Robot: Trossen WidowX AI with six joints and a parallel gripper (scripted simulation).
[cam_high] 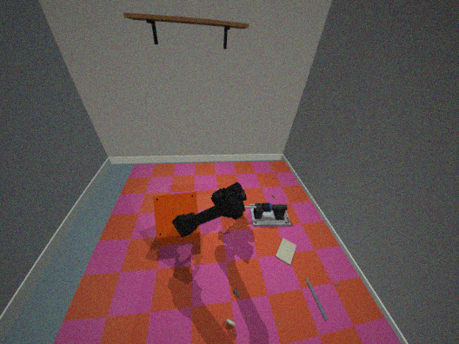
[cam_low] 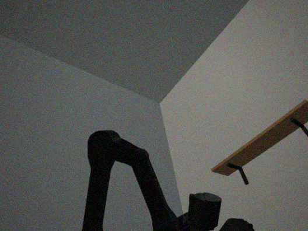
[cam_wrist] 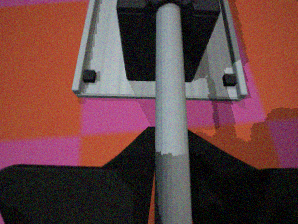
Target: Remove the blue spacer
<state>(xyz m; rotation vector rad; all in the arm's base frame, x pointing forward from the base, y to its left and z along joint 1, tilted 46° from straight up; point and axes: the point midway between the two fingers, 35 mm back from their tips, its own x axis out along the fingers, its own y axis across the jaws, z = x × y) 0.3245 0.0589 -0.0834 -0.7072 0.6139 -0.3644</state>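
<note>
The grey shaft [cam_high: 249, 207] [cam_wrist: 171, 95] runs level from my gripper through a black support block [cam_high: 258, 213] [cam_wrist: 139, 47] toward the big black housing block [cam_high: 280, 212]. The blue spacer [cam_high: 271, 207] shows as a thin band up at shaft height, beside the housing block. Dark parts [cam_high: 263, 207] sit on the shaft line left of it; single spacers cannot be told apart. The blocks stand on a light metal base plate [cam_high: 271, 224] [cam_wrist: 107, 65]. My gripper [cam_wrist: 165, 134] is shut on the shaft, short of the plate's near edge. In the exterior view neither shaft nor spacers show.
An orange board [cam_high: 176, 215] lies left, below the arm. A cream tile [cam_high: 286, 251] and a thin grey rod [cam_high: 316, 300] lie in front of the plate. A small grey piece [cam_high: 236, 293] and a whitish cylinder [cam_high: 230, 322] lie nearer the camera.
</note>
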